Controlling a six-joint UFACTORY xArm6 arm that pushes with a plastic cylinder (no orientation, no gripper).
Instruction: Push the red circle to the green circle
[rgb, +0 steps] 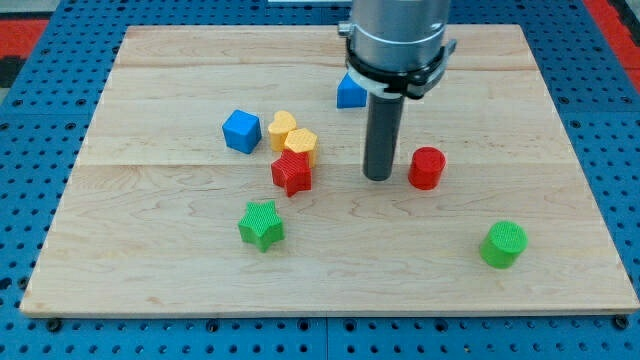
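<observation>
Red circle, an upright cylinder, stands on the wooden board right of centre, apart from every other block. Green circle sits toward the view's lower right, well apart from the red circle, down and to the right of it, with bare wood between the two. My tip rests on the board just beside the red circle, on its left; a narrow strip of wood shows between them, so contact cannot be confirmed. The arm carries no claw: it ends in the dark rod alone, which rises straight from the tip to a grey collar at the view's top.

Blue block, with a pointed, house-like outline, lies toward the view's top and is partly hidden behind the rod's collar. Left of the tip a cluster of four blocks is grouped: red star at the lower edge; a yellow block just above it and touching it; a second yellow block, rounded at the top, pressed against the first on its upper left; and a blue cube beside that one, further left. Green star lies alone below the cluster, toward the view's bottom. The board rests on a blue perforated surface
</observation>
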